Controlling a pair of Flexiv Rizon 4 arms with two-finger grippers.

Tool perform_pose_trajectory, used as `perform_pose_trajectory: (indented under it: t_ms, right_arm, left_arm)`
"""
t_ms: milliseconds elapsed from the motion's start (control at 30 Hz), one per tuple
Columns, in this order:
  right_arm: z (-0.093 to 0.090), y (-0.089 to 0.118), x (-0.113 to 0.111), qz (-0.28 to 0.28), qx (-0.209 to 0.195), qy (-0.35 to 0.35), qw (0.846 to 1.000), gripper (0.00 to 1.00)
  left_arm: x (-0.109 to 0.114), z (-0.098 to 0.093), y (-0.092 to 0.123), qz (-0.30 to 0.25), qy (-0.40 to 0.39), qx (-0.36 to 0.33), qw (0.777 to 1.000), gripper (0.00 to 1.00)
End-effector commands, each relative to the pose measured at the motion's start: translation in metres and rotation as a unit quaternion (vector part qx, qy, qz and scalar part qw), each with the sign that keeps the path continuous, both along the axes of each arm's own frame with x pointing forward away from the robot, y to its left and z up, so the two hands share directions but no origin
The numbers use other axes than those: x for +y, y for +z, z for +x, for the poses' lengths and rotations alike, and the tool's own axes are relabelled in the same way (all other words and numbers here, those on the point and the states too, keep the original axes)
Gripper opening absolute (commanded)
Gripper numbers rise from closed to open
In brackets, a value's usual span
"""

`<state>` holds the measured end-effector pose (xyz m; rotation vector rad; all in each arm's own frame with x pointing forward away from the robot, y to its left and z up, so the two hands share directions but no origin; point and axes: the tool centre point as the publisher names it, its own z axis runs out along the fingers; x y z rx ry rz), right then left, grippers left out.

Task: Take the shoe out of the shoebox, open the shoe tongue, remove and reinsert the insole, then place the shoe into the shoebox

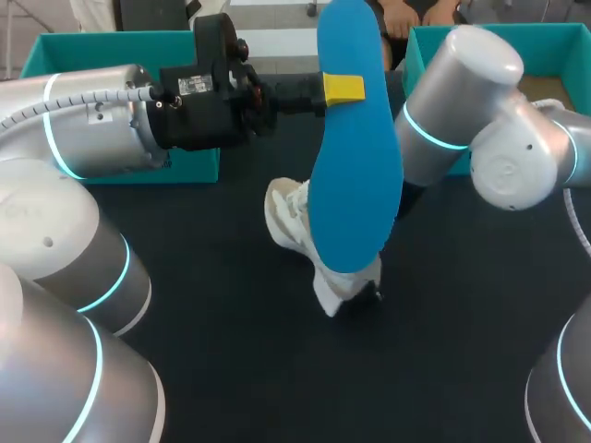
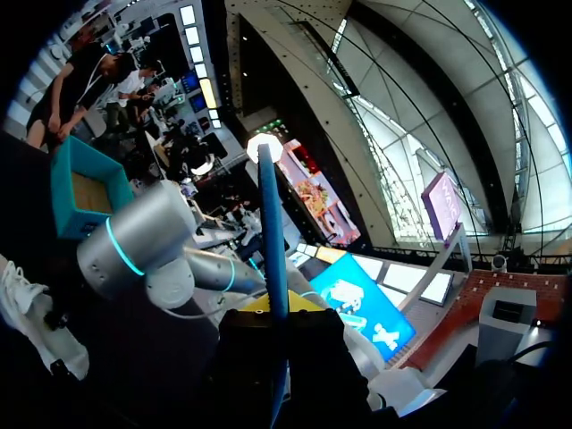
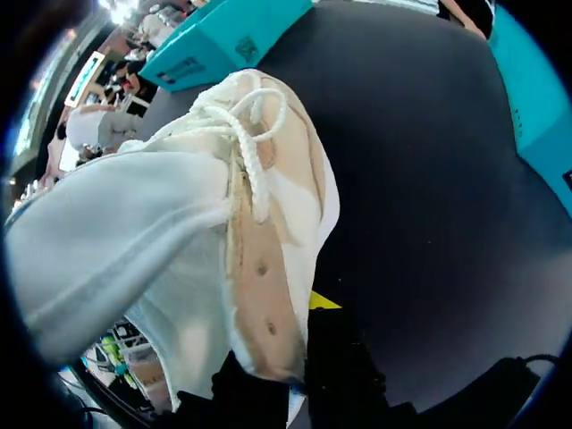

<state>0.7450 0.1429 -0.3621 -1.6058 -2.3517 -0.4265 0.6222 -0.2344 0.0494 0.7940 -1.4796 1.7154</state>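
Clamping blue insole (image 1: 355,185) edge-on, left tool (image 1: 343,89); right tool (image 3: 290,344) pinching white shoe (image 3: 179,232) collar.

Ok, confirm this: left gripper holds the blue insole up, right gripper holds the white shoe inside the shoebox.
Not inside the shoebox: the head view shows the white shoe out over the black table. The left gripper holds the blue insole up, the right gripper holds the shoe.

At centre, the insole (image 1: 355,166) is smooth, matt blue and foam-like. The shoe (image 1: 294,217) below it is white woven cloth with rope-like laces and a tan suede-like strip. The worktop (image 1: 231,360) is matt black; the shoebox (image 1: 111,46), upper left, matt teal card.
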Motion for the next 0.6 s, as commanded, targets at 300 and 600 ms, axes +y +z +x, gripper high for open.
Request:
perform_pose_trajectory:
  t_ms: [300, 600]
  right_arm:
    - [-0.021, 0.005, 0.021, -0.021, 0.003, -0.148, 0.989, 0.00]
    - [-0.023, -0.010, 0.031, -0.038, -0.018, -0.167, 0.985, 0.00]
  left_arm:
    - [-0.001, -0.001, -0.001, 0.000, 0.001, 0.000, 1.000, 0.00]
    - [-0.001, -0.001, -0.001, 0.000, 0.001, 0.000, 1.000, 0.00]
